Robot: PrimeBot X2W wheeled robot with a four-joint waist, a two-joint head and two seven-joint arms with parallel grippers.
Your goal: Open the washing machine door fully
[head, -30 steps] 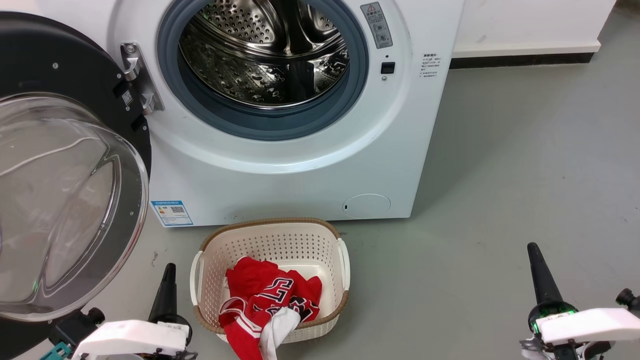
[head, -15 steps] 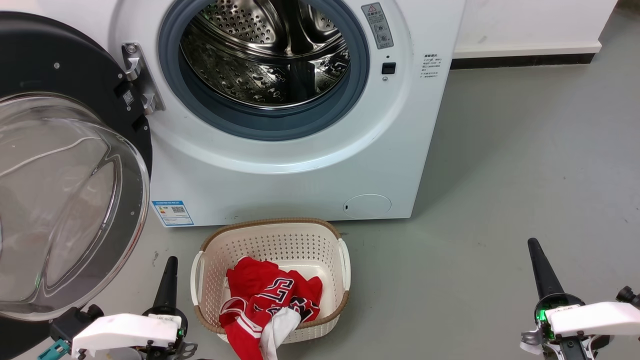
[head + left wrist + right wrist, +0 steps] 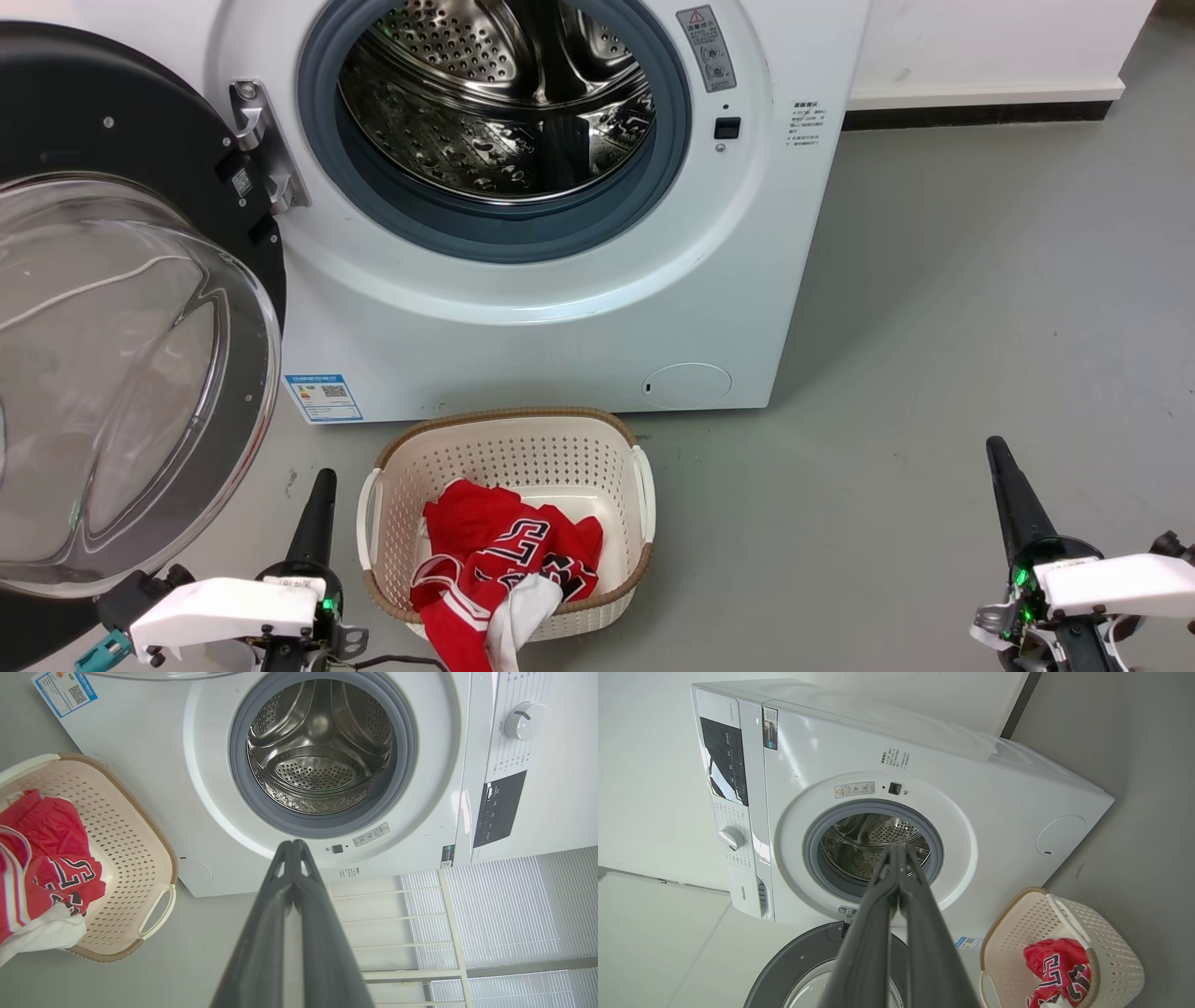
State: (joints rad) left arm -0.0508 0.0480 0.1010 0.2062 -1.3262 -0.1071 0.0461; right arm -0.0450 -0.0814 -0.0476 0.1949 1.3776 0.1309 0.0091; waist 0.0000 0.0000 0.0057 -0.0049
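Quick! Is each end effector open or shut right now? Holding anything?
Left end effector: closed, holding nothing.
Right end effector: closed, holding nothing.

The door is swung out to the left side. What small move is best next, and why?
Probably no further push: the washing machine door hangs wide on its hinge, well off the drum opening, which is wholly uncovered. The left gripper and right gripper are both shut, low and apart from the door. I would draw the left gripper slightly away from it and stop.
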